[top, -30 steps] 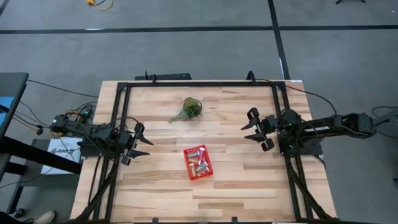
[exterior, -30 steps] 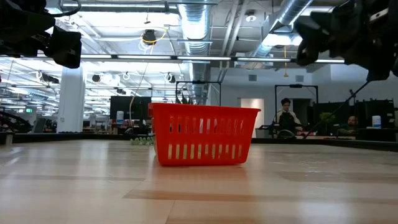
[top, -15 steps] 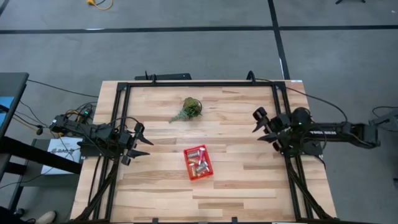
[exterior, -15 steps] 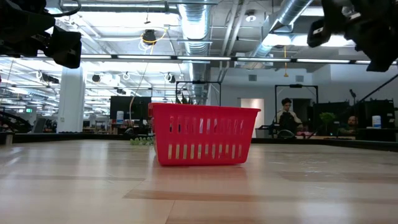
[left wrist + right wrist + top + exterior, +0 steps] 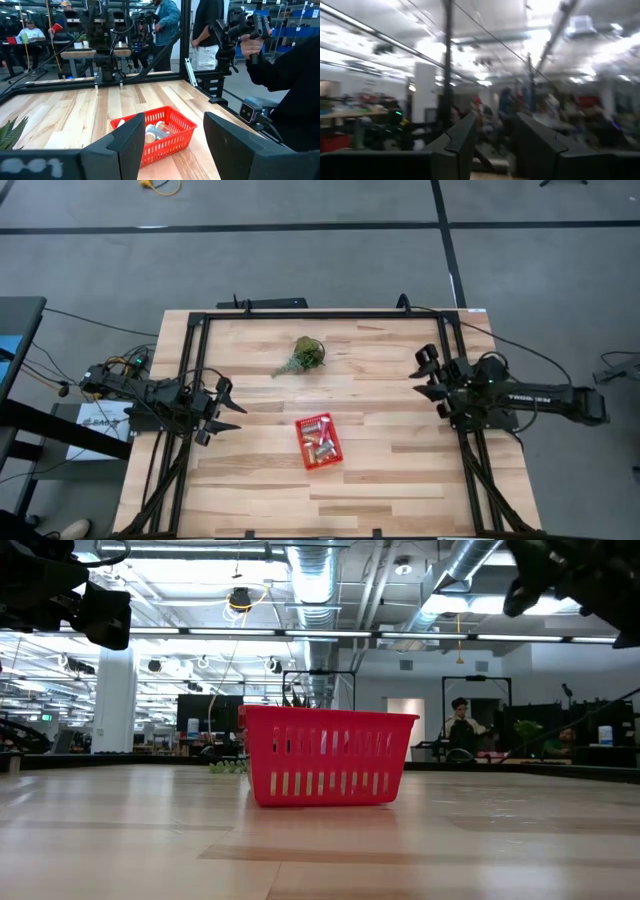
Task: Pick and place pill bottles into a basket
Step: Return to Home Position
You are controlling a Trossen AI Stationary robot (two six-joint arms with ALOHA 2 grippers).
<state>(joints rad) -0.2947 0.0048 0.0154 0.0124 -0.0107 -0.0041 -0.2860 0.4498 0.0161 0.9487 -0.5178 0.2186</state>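
The red basket [image 5: 325, 768] sits on the wooden table [image 5: 390, 470], and the pill bottles [image 5: 154, 131] lie inside it, their white caps showing. The left gripper [image 5: 234, 416] hangs to the basket's left, its fingers spread wide with nothing between them. The right gripper [image 5: 426, 380] is raised well apart from the basket, to its right and farther back, with its fingers likewise parted and empty. A green plant sprig [image 5: 305, 356] lies behind the basket, apart from it.

Overhead I look straight down on the table [image 5: 380, 470]; my table-level camera faces across it, sharing the basket [image 5: 319, 440], six o'clock of centre.
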